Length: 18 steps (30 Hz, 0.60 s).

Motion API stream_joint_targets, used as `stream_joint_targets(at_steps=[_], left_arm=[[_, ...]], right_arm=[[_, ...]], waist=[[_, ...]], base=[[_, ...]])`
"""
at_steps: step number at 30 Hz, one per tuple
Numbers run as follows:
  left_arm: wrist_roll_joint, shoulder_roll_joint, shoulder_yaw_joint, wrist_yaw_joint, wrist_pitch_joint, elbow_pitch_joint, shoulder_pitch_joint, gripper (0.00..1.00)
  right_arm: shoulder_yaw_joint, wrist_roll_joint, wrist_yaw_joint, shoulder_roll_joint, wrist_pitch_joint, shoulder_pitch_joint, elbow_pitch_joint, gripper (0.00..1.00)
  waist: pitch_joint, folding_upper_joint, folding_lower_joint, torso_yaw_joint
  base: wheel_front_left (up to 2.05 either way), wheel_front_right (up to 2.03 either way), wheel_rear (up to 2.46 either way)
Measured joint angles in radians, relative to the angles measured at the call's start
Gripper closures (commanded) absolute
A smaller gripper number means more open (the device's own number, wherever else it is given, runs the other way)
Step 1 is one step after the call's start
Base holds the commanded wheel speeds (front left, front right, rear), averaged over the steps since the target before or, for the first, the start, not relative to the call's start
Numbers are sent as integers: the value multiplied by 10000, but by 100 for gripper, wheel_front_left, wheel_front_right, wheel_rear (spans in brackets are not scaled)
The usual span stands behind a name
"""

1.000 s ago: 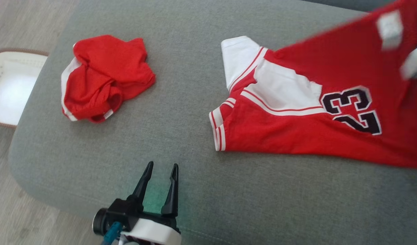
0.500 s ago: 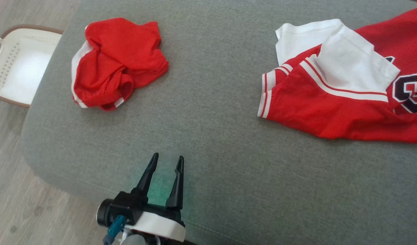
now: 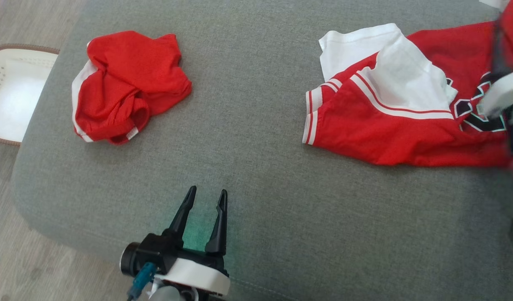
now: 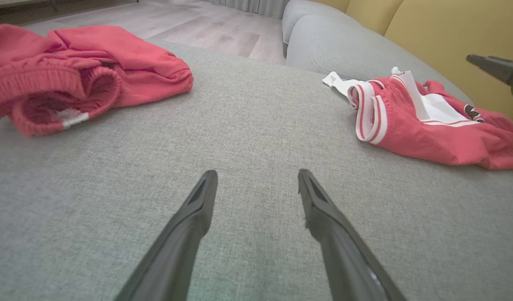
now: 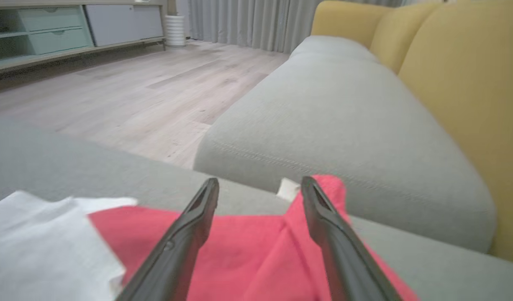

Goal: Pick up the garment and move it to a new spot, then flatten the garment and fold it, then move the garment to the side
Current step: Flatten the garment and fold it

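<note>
A wide grey sofa seat (image 3: 256, 175) carries everything here, with a yellow backrest (image 5: 461, 83) behind it and pale wood floor (image 5: 114, 92) running off to a low cabinet (image 5: 72, 25) and grey curtains (image 5: 248, 21). A second grey cushion (image 5: 344, 104) adjoins the seat on the far side. On the floor beside the seat's left edge stands a white basket (image 3: 1, 73) with a brown rim.

The red jersey (image 3: 365, 133) lies on the right part of the seat, rumpled, with a white panel folded over its upper side, white and red striped trim at its left end and dark numerals partly hidden near the picture's right edge. The crumpled red shorts (image 3: 122, 83) sit in a heap on the left part of the seat, well apart from the jersey.

The right hand (image 5: 260, 180) is over the jersey's far right portion, its two dark fingers spread wide with nothing clamped between them; red cloth lies under both fingers and rises in a small peak just beside the right one. In the head view that arm shows as a pale blur across the numerals.

The left hand (image 3: 208, 190) hovers low over bare seat near the front edge, fingers wide and empty, pointing at the gap between the two garments, with the jersey off to its right and the shorts off to its left
</note>
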<state>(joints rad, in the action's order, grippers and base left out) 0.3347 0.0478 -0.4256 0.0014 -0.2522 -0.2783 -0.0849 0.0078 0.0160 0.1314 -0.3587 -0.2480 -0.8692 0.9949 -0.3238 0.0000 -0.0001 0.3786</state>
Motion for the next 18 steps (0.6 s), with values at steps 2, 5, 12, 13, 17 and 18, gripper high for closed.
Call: stream_joint_targets(at_steps=[2, 5, 12, 13, 17, 18], left_arm=[[0, 0, -8, -2, 0, 0, -27, 0], [-2, 0, -33, -4, 0, 0, -51, 0], [0, -2, -54, 2, 0, 0, -54, 0], [0, -2, -59, 17, 0, 0, -54, 0], [2, -2, -86, 79, 0, 2, -54, 0], [2, -2, -92, 79, 0, 2, -54, 0]], right_arm=[[780, 759, 0, 186, 6, 375, -69, 0], [2150, 2006, 0, 339, 307, 899, -240, 0], [3973, 4146, 0, -477, 924, 1212, -1187, 0], [4075, 4312, 0, -614, 1041, 1212, -1198, 0], [4548, 4972, 0, -777, 1381, 1219, -1260, 0], [4709, 5141, 0, -798, 1407, 1221, -1333, 3]], waist=[[-15, 0, 0, 28], [-38, 0, 0, 125], [-159, 0, 0, 352], [-160, 0, 0, 380], [-140, 0, 0, 428], [-134, 0, 0, 428]], base=[[0, 0, 0], [0, 0, 0], [0, 0, 0], [0, 0, 0], [0, 0, 0], [0, 0, 0]])
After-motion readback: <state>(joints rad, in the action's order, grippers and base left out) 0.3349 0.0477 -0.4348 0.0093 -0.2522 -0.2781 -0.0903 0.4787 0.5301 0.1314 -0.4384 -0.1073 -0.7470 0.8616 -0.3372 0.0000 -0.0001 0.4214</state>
